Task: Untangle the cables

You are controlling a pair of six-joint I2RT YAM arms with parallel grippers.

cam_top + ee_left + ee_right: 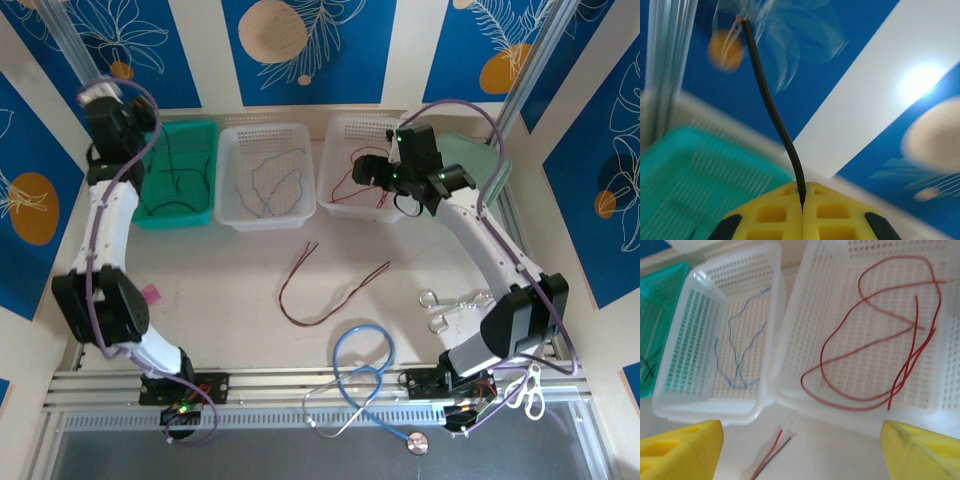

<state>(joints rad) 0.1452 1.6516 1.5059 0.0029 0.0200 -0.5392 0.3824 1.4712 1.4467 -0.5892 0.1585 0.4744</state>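
- Pale tabletop near the arm bases carries a blue stethoscope (358, 372); further in, loose red and black cables (283, 292) lie together, not yet sorted.
- Beyond them the right gripper (800, 446) hovers released, pads wide apart, above the right white basket (790, 335), where red cables (822, 357) lie looped.
- Far left, the left gripper (802, 200) is clenched on a black cable (771, 102), raised over the green basket (670, 170).
- Best to lower it well inside the rim before letting go, so the springy end cannot flick out.
- Left arm reaches high, wrist tilted up toward the wall; right arm bends forward, wrist pitched down.
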